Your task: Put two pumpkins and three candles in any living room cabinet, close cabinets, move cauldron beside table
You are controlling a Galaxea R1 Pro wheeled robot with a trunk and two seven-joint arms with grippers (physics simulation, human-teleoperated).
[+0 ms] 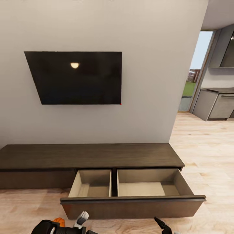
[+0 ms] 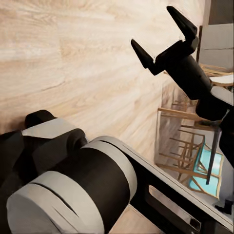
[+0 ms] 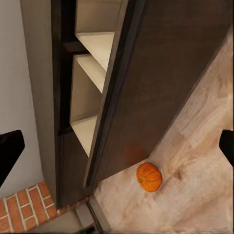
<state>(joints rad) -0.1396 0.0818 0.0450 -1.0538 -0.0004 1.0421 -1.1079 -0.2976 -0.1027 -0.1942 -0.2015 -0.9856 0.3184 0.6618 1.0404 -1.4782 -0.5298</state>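
Wooden floor before open cabinet, pumpkin well beyond spread right gripper fingers; left gripper state indiscernible.

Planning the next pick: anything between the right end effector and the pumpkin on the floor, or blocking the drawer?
Nothing visible. In the right wrist view the pumpkin lies on bare floor beside the drawer front, with clear space to it. The open drawer of the cabinet looks empty.

The open drawer has two bare compartments, open from above. Its tall front panel stands between them and the pumpkin on the floor.
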